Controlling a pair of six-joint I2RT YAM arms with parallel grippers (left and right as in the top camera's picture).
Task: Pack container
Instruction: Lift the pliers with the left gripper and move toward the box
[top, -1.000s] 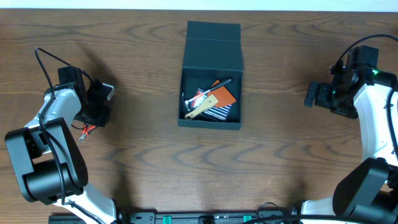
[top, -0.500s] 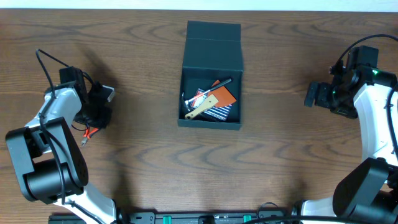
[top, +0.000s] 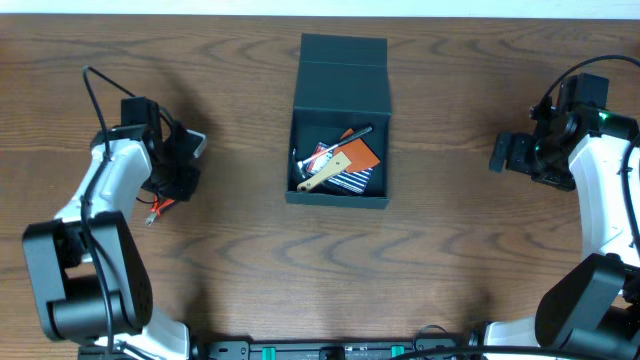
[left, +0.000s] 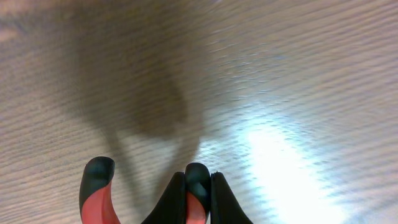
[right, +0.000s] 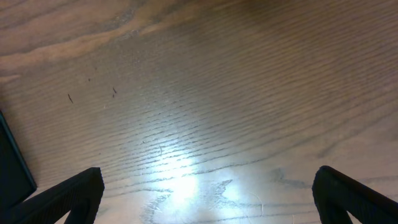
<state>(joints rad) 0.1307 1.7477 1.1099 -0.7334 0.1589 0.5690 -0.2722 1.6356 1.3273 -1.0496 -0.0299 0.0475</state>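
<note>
The container (top: 338, 199), a dark teal-green box, stands open at the table's middle with its flap lid (top: 343, 55) folded back. Inside lie several small tools, among them a wooden-handled one (top: 326, 175) and a black-handled hammer (top: 352, 135). My left gripper (top: 172, 188) is to the container's left, shut on one handle of red-and-black pliers (top: 157, 208). In the left wrist view the fingers (left: 199, 196) pinch that handle (left: 197, 180); the other handle (left: 97, 186) hangs free. My right gripper (top: 508, 154) is open and empty, far to the container's right (right: 208, 199).
Brown wood-grain table (top: 250, 260). A black cable (top: 95, 85) loops over the left arm. A dark edge of the container (right: 12, 162) shows at the left of the right wrist view.
My left arm has moved right, toward the container, carrying the pliers. The right arm and the container have not moved.
</note>
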